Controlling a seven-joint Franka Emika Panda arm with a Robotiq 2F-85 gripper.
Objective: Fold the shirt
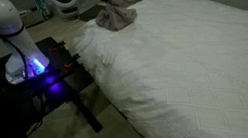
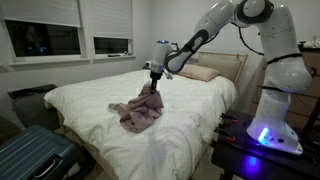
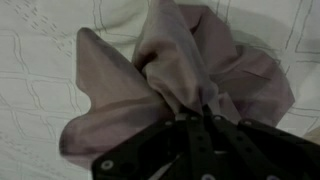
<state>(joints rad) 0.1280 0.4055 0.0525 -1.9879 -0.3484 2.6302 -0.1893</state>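
The shirt [image 2: 137,110] is a small dusty pink garment, bunched on the white bed. It shows in both exterior views, far back in one [image 1: 115,18]. My gripper [image 2: 155,84] is shut on a pinched fold of the shirt and lifts that part up, so cloth hangs from the jaws while the rest lies crumpled on the cover. In the wrist view the shirt [image 3: 130,85] fills the middle, gathered into the dark jaws [image 3: 192,112] at the bottom.
The white quilted bed cover [image 2: 190,125] spreads wide round the shirt. Pillows [image 2: 200,73] lie at the headboard. A blue suitcase [image 2: 35,155] stands beside the bed. The robot base [image 1: 19,46] with blue light stands on a dark stand by the bed edge.
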